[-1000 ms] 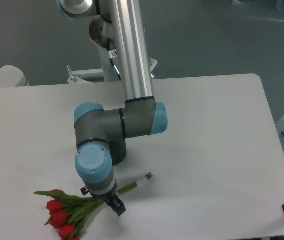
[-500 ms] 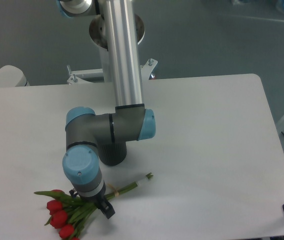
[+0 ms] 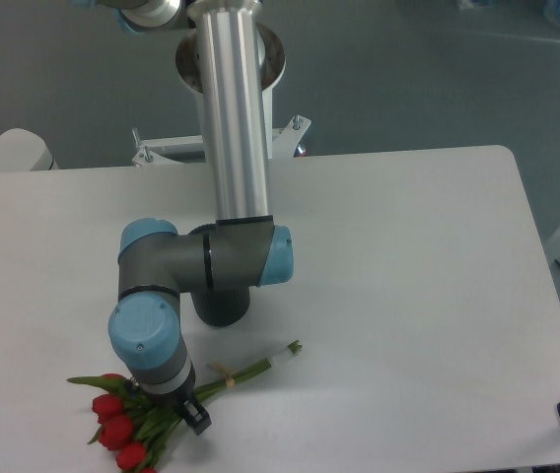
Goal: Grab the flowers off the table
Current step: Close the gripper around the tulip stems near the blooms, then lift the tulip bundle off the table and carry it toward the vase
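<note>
Now my arm has slid left along the front edge of the table, so the gripper sits over the leafy middle of the flowers rather than the bare stems nearer the string. I judge this a better grasp point. I see 1 bunch with about 4 red heads, 1 string tie and 1 arm. Only 1 dark finger shows, so I cannot tell how wide the claw is or whether it has hold of anything.
</note>
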Robot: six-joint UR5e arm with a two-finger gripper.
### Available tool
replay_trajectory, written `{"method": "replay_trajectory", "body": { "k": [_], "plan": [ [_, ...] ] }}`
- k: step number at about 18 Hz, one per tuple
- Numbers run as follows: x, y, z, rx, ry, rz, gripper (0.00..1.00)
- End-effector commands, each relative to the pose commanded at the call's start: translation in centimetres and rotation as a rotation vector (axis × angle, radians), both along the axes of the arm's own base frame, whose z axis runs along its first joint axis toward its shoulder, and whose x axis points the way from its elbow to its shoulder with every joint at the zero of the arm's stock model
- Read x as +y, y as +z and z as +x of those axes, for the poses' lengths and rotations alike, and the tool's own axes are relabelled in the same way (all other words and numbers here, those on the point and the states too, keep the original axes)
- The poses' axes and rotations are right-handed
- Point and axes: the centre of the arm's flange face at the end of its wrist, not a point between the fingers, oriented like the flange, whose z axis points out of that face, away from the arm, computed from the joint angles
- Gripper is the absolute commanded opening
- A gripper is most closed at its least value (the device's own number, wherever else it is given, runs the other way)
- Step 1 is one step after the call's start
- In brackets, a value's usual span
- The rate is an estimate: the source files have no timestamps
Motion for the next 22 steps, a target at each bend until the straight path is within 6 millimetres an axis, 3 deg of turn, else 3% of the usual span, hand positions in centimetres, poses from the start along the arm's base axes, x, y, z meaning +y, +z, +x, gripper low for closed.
{"method": "replay_trajectory", "body": {
  "k": [3,9,22],
  "plan": [
    [0.1,0.8,0.2,-0.024,0.003,0.024,0.01],
    [-1.5,5.1,-1.3,0.008,0.030,0.058,0.01],
    [-5.9,11.3,-10.3,0.032,0.082,0.073,0.00]
  ]
}}
